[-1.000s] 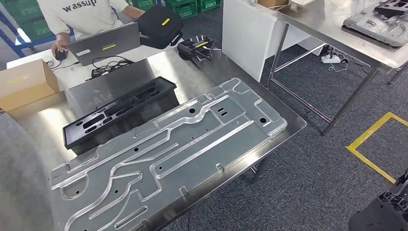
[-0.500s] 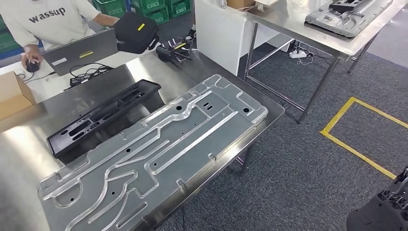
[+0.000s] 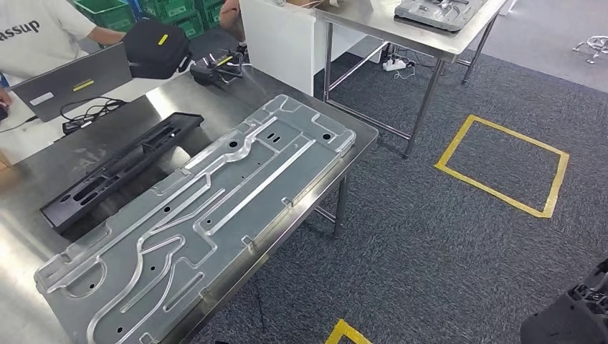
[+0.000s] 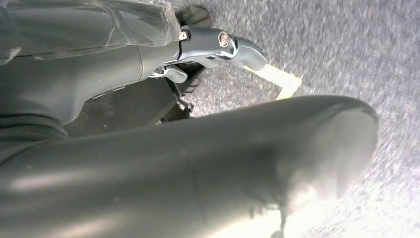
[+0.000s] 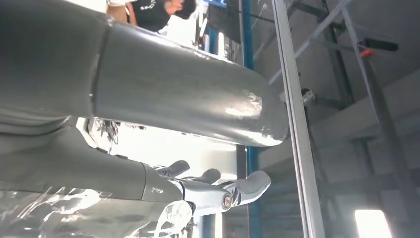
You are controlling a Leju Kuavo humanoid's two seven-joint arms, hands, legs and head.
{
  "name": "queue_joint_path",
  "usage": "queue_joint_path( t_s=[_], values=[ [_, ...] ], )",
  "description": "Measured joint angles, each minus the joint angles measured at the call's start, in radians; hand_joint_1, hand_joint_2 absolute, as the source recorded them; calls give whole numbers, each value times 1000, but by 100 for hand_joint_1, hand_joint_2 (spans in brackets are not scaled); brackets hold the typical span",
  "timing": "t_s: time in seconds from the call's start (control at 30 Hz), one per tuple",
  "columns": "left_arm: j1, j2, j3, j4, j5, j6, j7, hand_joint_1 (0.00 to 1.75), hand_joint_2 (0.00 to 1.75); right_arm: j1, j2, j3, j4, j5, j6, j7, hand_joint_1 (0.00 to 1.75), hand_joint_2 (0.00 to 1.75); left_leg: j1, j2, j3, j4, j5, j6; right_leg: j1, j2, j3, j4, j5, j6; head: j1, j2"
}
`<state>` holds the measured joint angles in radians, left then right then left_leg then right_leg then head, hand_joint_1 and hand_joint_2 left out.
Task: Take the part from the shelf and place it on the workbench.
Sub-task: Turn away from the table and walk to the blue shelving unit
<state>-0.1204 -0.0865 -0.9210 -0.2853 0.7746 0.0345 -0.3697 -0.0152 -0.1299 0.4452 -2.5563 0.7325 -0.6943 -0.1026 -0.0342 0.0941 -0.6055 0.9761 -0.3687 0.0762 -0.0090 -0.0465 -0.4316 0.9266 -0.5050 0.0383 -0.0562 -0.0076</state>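
Note:
A long black moulded part (image 3: 115, 172) lies on the steel workbench (image 3: 25, 183), beside a large silver machined plate (image 3: 208, 208) that covers most of the bench top. My left hand (image 4: 198, 148) hangs over grey carpet, its thick thumb across the left wrist view and its fingers (image 4: 223, 42) spread with nothing in them. My right hand (image 5: 173, 124) is also free of any object, with its fingers (image 5: 237, 191) stretched out in front of a metal shelf upright (image 5: 297, 124).
A person (image 3: 29, 32) sits at a laptop (image 3: 72, 79) behind the bench, next to a black bag (image 3: 154, 46). A second steel table (image 3: 401, 32) at the back right carries another silver plate (image 3: 437, 11). Yellow tape (image 3: 502, 161) marks a square on the carpet.
The whole head view has swung to the right: the bench and its parts slide left in the picture, and more carpet and the full yellow square come in. The things themselves have not moved.

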Motion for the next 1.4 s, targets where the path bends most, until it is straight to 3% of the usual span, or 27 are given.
queue_joint_path(
  t_s=[0.03, 0.1, 0.13, 0.17, 0.2, 0.23, 0.33, 0.4, 0.5, 0.57, 0.63, 0.67, 0.7, 0.73, 0.83, 0.9, 0.97, 1.03, 1.07, 1.13, 1.17, 1.2, 1.23, 1.27, 1.33, 1.4],
  values=[
    [0, 0, 0, 0, 0, 0, 0, 0, 0, -1, -1, 1, 0, -1, 0, 0, 0, 0, 4, -24, -9, 26, -28, -12, -3, 8, -10, -2, 11, -7, 1, 0],
    [2, 0, 0, 0, -1, 0, -1, 0, 0, -4, -1, 4, 0, -2, 0, 0, 0, 0, 14, -74, -46, 138, -123, -31, -6, 29, -36, -2, 34, -13, 1, 0],
    [3, 0, 0, 0, -1, 0, -1, 0, 0, -5, -1, 5, 0, -2, 0, 0, 0, 0, 19, -83, -65, 208, -163, -37, -7, 39, -51, -1, 46, -13, 0, 0],
    [4, 0, 0, 0, 0, 0, -1, 0, 0, -5, -1, 6, 0, -2, 0, 0, 0, 0, 25, -85, -76, 262, -183, -41, -8, 51, -66, 0, 57, -11, 0, 0],
    [4, 1, 0, 1, 0, 0, -1, 0, 0, -5, -1, 7, 0, -2, 0, -1, 0, 0, 30, -85, -72, 285, -181, -44, -10, 62, -80, 1, 68, -8, 0, 0],
    [4, 1, 0, 1, 0, 0, -2, 0, 0, -5, -2, 8, 0, -3, 0, -1, 0, 0, 35, -86, -47, 265, -161, -48, -13, 73, -93, 1, 77, -5, 0, 0],
    [0, 0, 0, 1, 3, 0, -3, 0, 0, -6, -2, 8, 0, -10, 0, -7, 0, 0, 46, -122, 104, 42, -105, -52, -21, 100, -117, 2, 99, 13, 1, 0],
    [-1, 0, 0, 1, 6, -1, -5, 0, 0, -5, -2, 8, 0, -18, 0, -17, 0, 0, 42, -145, 154, -46, -105, -44, -24, 112, -125, 1, 111, 27, 1, 0],
    [-2, 0, 0, 1, 12, -3, -10, 0, 0, -3, -2, 8, 0, -28, 0, -34, 0, 0, 37, -128, 150, -56, -96, -22, -27, 115, -135, 7, 117, 44, 2, 0],
    [-3, 0, 0, 1, 16, -4, -14, 0, 0, -2, -1, 8, 0, -37, 0, -44, 0, 0, 37, -110, 143, -62, -83, -2, -27, 86, -172, 85, 66, 46, 2, 0],
    [0, 0, 0, 1, 18, -5, -18, 0, 0, 0, 0, 8, 0, -46, 0, -53, 0, 0, 29, -89, 132, -61, -76, 9, -23, 63, -237, 233, -15, 47, 2, 0],
    [2, 0, 0, 1, 19, -5, -18, 0, 0, 3, 0, 8, 0, -50, 0, -57, 0, 0, 25, -78, 127, -60, -73, 10, -22, 61, -260, 294, -39, 48, 2, 0],
    [3, 0, 0, 1, 20, -5, -19, 0, 0, 5, 0, 8, 0, -54, 0, -60, 0, 0, 22, -68, 123, -60, -71, 11, -21, 60, -265, 321, -45, 48, 2, 0],
    [4, 0, 0, 1, 21, -4, -19, 0, 0, 7, 0, 8, 0, -57, 0, -64, 0, 0, 20, -58, 121, -59, -69, 11, -21, 57, -246, 303, -32, 47, 2, 0],
    [2, 0, 0, 2, 20, -3, -21, 0, 0, 10, 2, 7, 0, -65, 0, -71, 0, 0, 16, -34, 120, -54, -69, 5, -17, 27, -112, 91, 45, 38, 2, 0],
    [0, 0, 0, 2, 20, -2, -21, 0, 0, 12, 5, 6, 0, -69, 0, -76, 0, 0, 11, -24, 118, -49, -69, -4, -11, 13, -72, 15, 60, 26, 2, 0],
    [-1, 0, -1, 2, 18, -1, -21, 0, 0, 16, 7, 5, 0, -74, 0, -82, 0, 0, 11, -16, 115, -47, -68, -13, -8, 23, -76, 8, 64, 13, 2, 0],
    [-2, 0, -1, 2, 17, -1, -21, 0, 0, 19, 11, 4, 0, -81, 0, -88, 0, 0, 16, -30, 104, -21, -88, -25, -10, 33, -80, 5, 71, 1, 2, 0],
    [-2, 0, -1, 2, 17, -1, -21, 0, 0, 19, 13, 3, 1, -84, 0, -90, 0, 0, 20, -46, 85, 21, -115, -32, -12, 38, -83, 4, 75, -5, 1, 0],
    [0, 0, -2, 2, 17, -1, -21, 0, 0, 19, 16, 3, 2, -88, 0, -95, 0, 0, 27, -75, 20, 164, -189, -44, -12, 50, -92, 4, 80, -11, 1, 0],
    [1, 0, -2, 2, 17, -1, -21, 0, 0, 21, 18, 2, 3, -90, 0, -98, 0, 0, 30, -81, -11, 233, -215, -47, -12, 57, -95, 4, 82, -12, 1, 0],
    [3, 0, -2, 2, 17, 0, -21, 0, 0, 22, 20, 2, 4, -92, 0, -100, 0, 0, 31, -83, -29, 271, -222, -48, -12, 64, -98, 5, 83, -12, 1, 0],
    [3, 0, -2, 2, 17, 0, -21, 0, 0, 24, 21, 2, 4, -95, 0, -103, 0, 0, 32, -84, -25, 264, -208, -48, -12, 72, -99, 5, 85, -12, 1, 0],
    [3, 0, -2, 2, 17, 1, -22, 0, 0, 25, 24, 2, 5, -99, 0, -107, 0, 0, 33, -86, -1, 215, -175, -46, -12, 80, -99, 5, 86, -11, 1, 0],
    [1, 0, -2, 2, 17, 2, -22, 0, 0, 28, 28, 2, 6, -108, 0, -121, 0, 0, 32, -105, 74, 57, -102, -37, -11, 93, -99, 5, 88, -7, 1, 0],
    [0, 0, -3, 2, 17, 3, -24, 0, 0, 33, 32, 2, 6, -120, 0, -142, 0, 0, 29, -124, 112, -34, -72, -30, -10, 102, -104, 6, 92, 2, 1, 0]
  ],
)
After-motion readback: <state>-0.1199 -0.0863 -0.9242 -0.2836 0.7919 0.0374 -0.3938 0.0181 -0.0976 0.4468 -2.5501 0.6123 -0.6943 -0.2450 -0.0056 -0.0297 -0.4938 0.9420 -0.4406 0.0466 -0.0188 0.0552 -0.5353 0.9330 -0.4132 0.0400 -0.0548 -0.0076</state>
